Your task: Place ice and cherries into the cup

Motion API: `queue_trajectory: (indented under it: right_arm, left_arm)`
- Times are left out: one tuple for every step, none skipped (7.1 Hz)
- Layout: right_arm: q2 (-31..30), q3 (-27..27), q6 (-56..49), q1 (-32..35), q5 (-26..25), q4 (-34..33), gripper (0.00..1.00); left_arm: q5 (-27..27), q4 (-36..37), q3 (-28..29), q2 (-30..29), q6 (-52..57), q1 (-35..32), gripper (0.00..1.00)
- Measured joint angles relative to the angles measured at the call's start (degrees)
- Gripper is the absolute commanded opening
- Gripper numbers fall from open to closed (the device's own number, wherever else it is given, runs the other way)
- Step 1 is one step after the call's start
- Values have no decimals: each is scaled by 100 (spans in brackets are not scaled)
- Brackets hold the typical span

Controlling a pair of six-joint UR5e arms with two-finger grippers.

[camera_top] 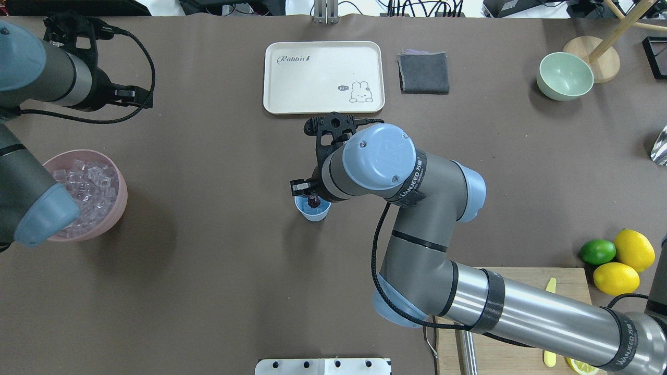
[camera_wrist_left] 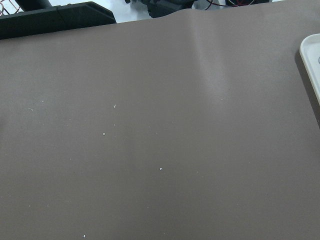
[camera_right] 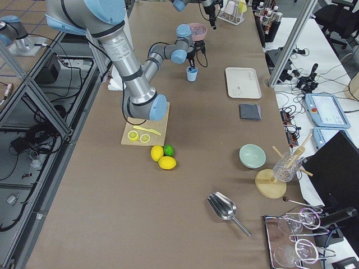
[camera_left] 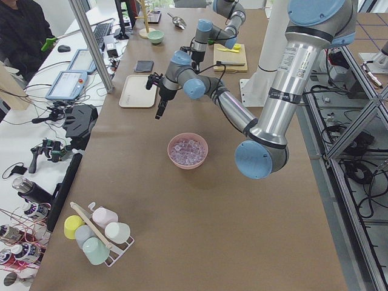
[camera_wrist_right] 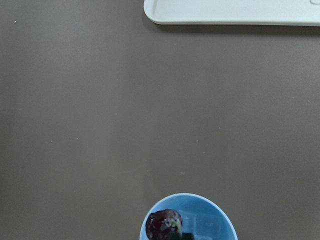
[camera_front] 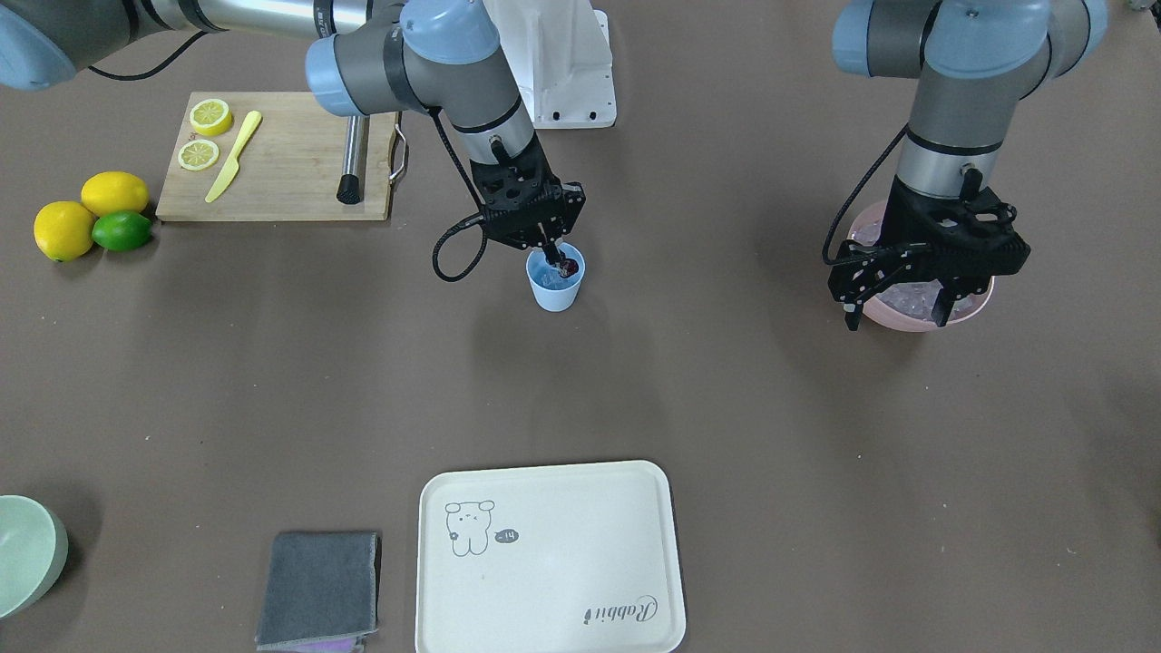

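The right gripper (camera_front: 555, 252) hangs right over the little blue cup (camera_front: 555, 292) in the middle of the table. Its jaws are close together and look like they are pinching the dark cherries (camera_front: 569, 266). The cherries sit in the mouth of the cup, about level with its rim. So they are at the cup, but I think they are not let go yet.

Looking down into the cup from the right wrist, I can make out pale, glassy shapes at the bottom. They may be ice, but they are too faint for me to be sure.

The left gripper (camera_front: 898, 311) is up in the air near the pink bowl (camera_front: 907, 324). Its jaws are spread wide with nothing between them. The bowl is full of ice cubes (camera_top: 88, 179) and stands well apart from the cup.

I think this is what is left. The right jaws need to open so the cherries drop in, and then that arm can lift away. If the cup has no ice, or too little, the left arm needs to fetch cubes from the bowl and carry them over.
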Motion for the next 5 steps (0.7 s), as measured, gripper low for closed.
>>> queue_trajectory:
  right_arm:
    - [-45, 69, 6, 6, 19, -30, 100]
    - [-74, 221, 5, 56, 88, -271, 100]
    - [-87, 518, -26, 231, 276, -884, 100]
    - [-104, 922, -172, 575, 626, -1769, 100]
    - [-191, 1304, -574, 1064, 1018, -2672, 100]
  left_arm:
    - [-2, 0, 1, -4, 2, -6, 98]
    - [-61, 4, 1, -5, 28, -54, 98]
    - [-294, 22, -12, 55, 238, -224, 98]
    - [-701, 44, -51, 341, 831, -539, 98]
    - [-1030, 54, -70, 768, 1692, -976, 98]
